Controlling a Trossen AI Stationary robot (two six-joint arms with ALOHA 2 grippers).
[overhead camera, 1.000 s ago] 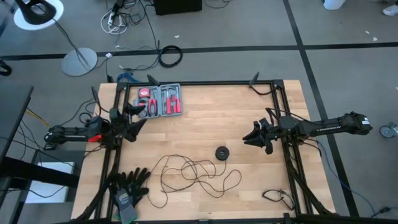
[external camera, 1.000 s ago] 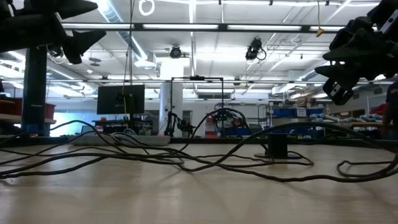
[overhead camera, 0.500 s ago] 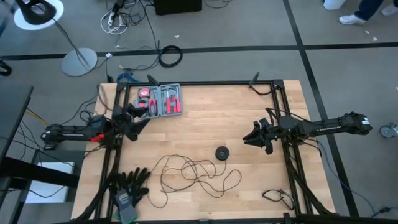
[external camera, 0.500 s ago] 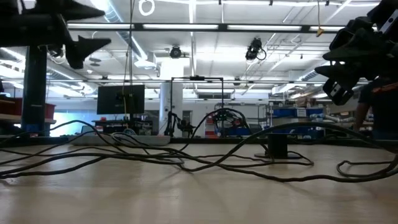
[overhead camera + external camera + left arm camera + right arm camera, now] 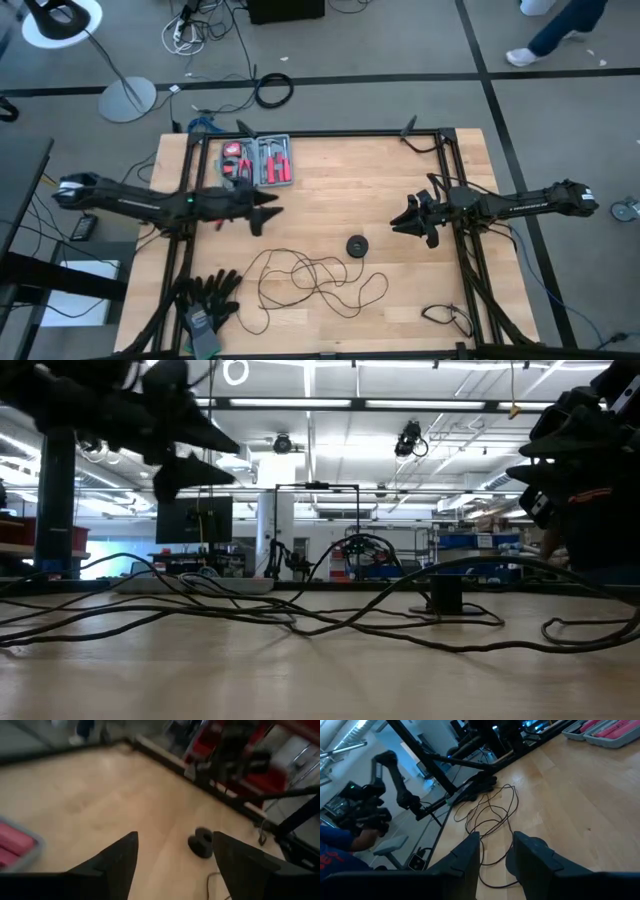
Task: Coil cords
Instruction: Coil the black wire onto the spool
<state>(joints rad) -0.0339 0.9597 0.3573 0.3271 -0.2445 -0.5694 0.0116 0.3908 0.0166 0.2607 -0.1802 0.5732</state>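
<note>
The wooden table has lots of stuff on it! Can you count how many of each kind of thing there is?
Long thin black wire tangled in loops: 1
Small round black puck disc: 1
Grey tray of red-handled tools: 1
Black work gloves, a pile at the front left corner: 1
Short black cable at the front right corner: 1
Total: 5

A grey floor [image 5: 380, 40] crossed by dark lines surrounds the wooden tabletop [image 5: 330, 200]. Beyond the tabletop's far left corner stands a lamp on a round grey base [image 5: 127, 99], with a black cable ring [image 5: 273, 91] lying on the floor near it. From the low view, long ceiling light strips [image 5: 330, 403] run above the tabletop, and a dark monitor [image 5: 194, 520] stands behind it among shelving.
</note>
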